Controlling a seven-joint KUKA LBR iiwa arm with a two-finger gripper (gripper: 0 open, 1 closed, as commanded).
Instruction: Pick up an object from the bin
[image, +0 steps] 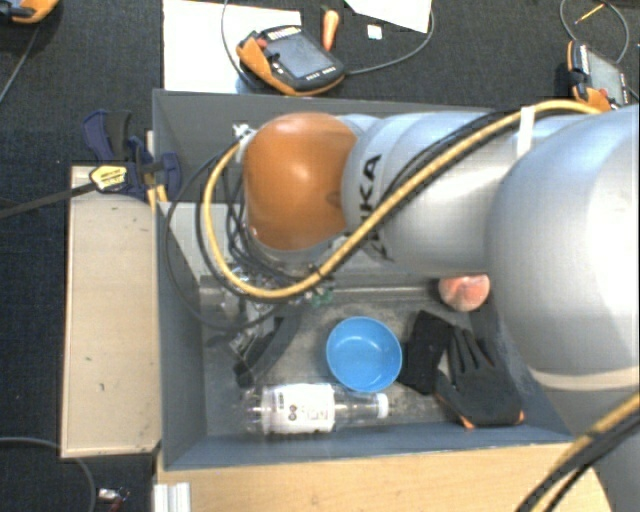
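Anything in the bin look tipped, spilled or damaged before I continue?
The clear bottle lies on its side along the lower wall of the bin, below the upright blue bowl. The black glove sits crumpled to the bowl's right. No spill or damage shows.

Bare floor only in patches around the bin
We see the arm (430, 195) over its far half; blue bowl (363, 354), clear bottle (312, 408) and black glove (468, 372) crowd the near strip.

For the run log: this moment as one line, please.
gripper: left part of grey metal bin | nearest: clear plastic bottle on its side | also: round blue bowl, black fabric glove | grasp: unclear
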